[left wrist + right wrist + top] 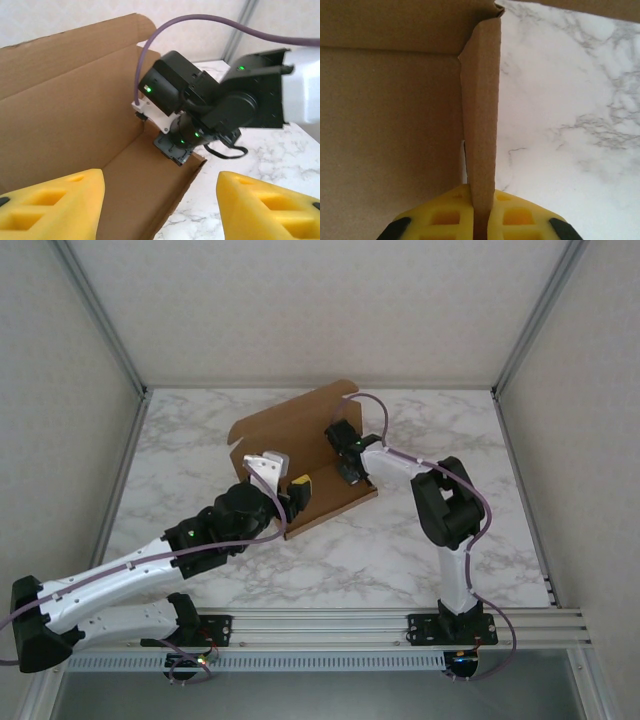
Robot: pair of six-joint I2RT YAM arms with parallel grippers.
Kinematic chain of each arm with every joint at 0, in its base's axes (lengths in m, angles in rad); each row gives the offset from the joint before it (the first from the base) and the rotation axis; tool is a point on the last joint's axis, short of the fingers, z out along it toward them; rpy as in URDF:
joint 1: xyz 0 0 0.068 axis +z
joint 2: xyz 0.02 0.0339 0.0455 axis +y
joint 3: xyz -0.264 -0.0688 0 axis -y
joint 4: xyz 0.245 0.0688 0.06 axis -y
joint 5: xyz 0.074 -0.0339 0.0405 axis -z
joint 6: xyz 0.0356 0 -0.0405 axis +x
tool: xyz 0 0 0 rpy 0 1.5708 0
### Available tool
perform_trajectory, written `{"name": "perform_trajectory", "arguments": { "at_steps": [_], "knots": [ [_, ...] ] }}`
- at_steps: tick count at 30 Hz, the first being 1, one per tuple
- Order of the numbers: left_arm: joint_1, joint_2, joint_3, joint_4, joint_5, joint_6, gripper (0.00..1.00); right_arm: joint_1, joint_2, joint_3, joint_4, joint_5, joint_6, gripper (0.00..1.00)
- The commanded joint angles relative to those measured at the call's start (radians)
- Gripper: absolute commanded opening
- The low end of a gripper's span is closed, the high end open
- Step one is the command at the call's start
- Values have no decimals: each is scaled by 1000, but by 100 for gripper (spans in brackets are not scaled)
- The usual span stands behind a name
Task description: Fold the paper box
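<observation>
The paper box (300, 445) sits half-formed in the middle of the marble table (190, 440), between the two arms. Its brown floor lies flat on the marble, and its tall back panel (290, 420) stands tilted up on the far side, a rounded tab at its top right corner.

The right gripper (347, 465) reaches in from the right and is clenched on the box's right side wall (482, 100). In the right wrist view the narrow cardboard strip stands upright, its lower end pinched between the two yellow fingers (445, 217), and its top meets the back panel at the corner. Bare marble lies just to the right of the strip. In the left wrist view the same gripper comes down onto the wall's top edge near the back corner, a purple cable (165, 30) arching over it.

The left gripper (285, 480) hangs over the near left part of the box, pointing toward the right gripper. Its jaws are released: the yellow pads (55, 205) stand wide apart with only the box floor and its near right edge showing between them, and they grasp nothing
</observation>
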Motion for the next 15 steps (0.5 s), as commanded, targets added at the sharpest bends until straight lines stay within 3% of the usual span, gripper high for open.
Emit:
{"name": "perform_trajectory", "arguments": {
  "at_steps": [1, 4, 8, 15],
  "knots": [
    [36, 21, 24, -62, -70, -67, 61, 21, -18, -22, 10, 200, 14, 3],
    [101, 60, 46, -139, -48, -144, 61, 29, -27, -37, 16, 247, 59, 2],
    [242, 110, 47, -217, 81, -245, 61, 28, -26, -21, -59, 255, 183, 1],
    [407, 242, 23, -234, 192, -289, 66, 29, -89, -71, -118, 162, 415, 7]
  ]
}}
